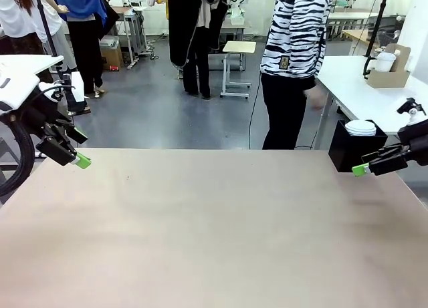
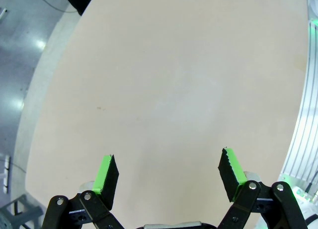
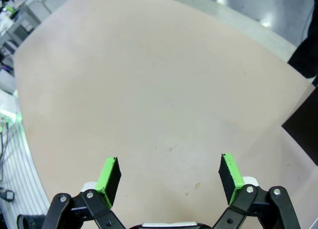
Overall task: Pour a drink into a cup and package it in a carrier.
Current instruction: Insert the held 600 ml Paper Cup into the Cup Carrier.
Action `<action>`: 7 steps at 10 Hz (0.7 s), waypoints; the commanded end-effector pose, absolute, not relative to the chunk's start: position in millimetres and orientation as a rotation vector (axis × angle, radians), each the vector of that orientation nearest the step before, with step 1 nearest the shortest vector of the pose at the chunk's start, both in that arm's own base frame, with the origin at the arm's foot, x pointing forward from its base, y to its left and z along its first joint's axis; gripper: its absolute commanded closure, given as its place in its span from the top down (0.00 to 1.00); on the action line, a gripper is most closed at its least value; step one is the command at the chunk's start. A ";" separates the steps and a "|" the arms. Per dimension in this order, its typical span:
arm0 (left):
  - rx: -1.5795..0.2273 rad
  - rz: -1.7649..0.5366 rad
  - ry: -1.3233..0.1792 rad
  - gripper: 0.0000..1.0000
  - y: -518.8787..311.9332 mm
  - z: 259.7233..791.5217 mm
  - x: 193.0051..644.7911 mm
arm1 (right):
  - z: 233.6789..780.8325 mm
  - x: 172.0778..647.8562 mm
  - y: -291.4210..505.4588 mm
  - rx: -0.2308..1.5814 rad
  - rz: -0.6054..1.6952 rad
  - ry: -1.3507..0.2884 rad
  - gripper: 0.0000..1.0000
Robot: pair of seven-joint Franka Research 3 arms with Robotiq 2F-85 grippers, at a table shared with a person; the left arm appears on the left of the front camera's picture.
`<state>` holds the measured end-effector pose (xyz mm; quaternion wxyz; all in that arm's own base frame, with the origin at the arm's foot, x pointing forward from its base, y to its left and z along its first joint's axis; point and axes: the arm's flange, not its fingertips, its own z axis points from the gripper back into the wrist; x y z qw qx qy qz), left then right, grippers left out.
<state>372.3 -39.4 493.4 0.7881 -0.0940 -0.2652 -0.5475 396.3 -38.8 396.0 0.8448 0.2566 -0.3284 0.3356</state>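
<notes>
1. Carrier (image 1: 389,71) of brown cardboard stands on a white side table (image 1: 354,94) beyond the far right corner, well apart from both arms, with a white cup (image 1: 385,61) seated in it. No pitcher or drink can be made out.
2. Work table (image 1: 214,234): a broad, pale tan, matte surface, lightly scuffed and bare across the middle.
3. Room: grey polished floor with glare, other benches and standing people farther back. One person (image 1: 294,61) in a striped top stands at the far side, near the side table.
4. Black box (image 1: 353,144) holding a stack of white lids (image 1: 361,127) sits at the table's far right corner, just beside the right arm.
5. Left gripper (image 1: 72,146) hangs above the left edge, fingers spread wide and empty. Right gripper (image 1: 361,168) hovers at the right edge, fingers likewise wide with nothing between them.
6. Risks, as I judge them: the carrier and cup seem out of reach, so a stretch toward them may fail unless the person brings them over; a right-arm sweep could knock the box; the person's nearness invites a collision.
</notes>
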 end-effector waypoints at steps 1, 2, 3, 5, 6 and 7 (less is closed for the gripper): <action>-0.218 -1.166 -0.572 1.00 -39.8 494.8 371.9 | 394.4 398.3 -42.9 0.543 0.735 -0.697 1.00; -0.218 -1.166 -0.572 1.00 -39.8 494.8 371.9 | 394.4 398.3 -42.9 0.543 0.735 -0.697 1.00; -0.218 -1.166 -0.572 1.00 -39.8 494.8 371.9 | 394.4 398.3 -42.9 0.543 0.735 -0.697 1.00; -0.218 -1.166 -0.572 1.00 -39.8 494.8 371.9 | 394.4 398.3 -42.9 0.543 0.735 -0.697 1.00; -0.218 -1.166 -0.572 1.00 -39.8 494.8 371.9 | 394.4 398.3 -42.9 0.543 0.735 -0.697 1.00; -0.218 -1.166 -0.572 1.00 -39.8 494.8 371.9 | 394.4 398.3 -42.9 0.543 0.735 -0.697 1.00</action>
